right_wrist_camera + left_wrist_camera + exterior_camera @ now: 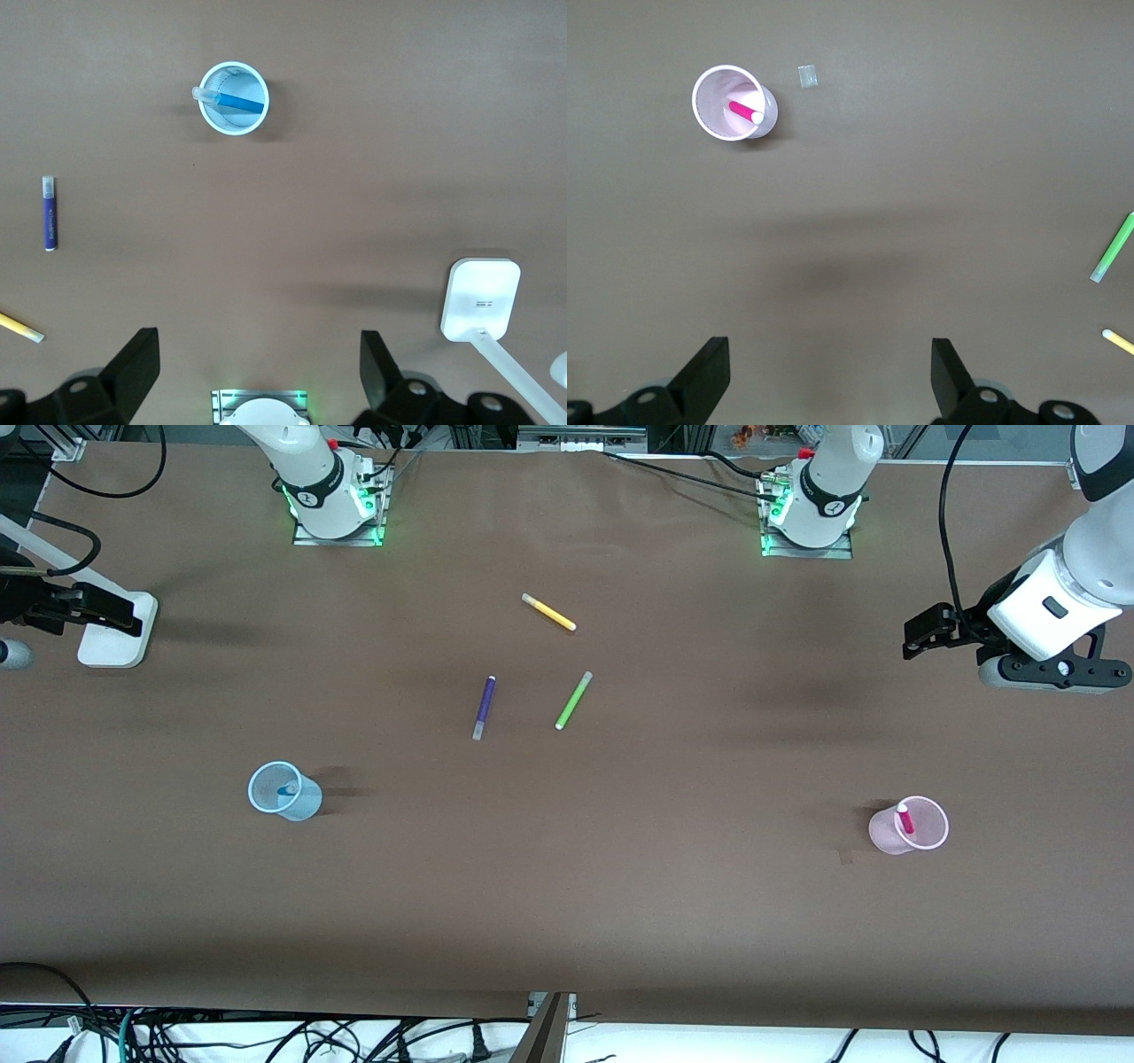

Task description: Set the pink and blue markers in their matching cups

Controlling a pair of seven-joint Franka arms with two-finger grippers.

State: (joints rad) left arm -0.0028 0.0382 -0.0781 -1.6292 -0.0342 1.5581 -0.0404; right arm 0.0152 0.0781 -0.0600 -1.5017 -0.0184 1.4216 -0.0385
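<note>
While both arms wait, I see the pink marker (904,817) standing in the pink cup (912,837) toward the left arm's end, the blue marker (237,102) in the blue cup (285,792) toward the right arm's. The left gripper (830,372) hangs spread wide over its end's edge, the right gripper (260,367) equally wide over its own.

Wide brown matte tabletop (620,921) filling nearly the whole frame, evenly lit, soft shadows only. White flat-based stand (115,631) at the upper left of the frame. Tangled black cables (266,1041) over a pale floor along the bottom edge. Metal framing (580,436) across the top centre.
</note>
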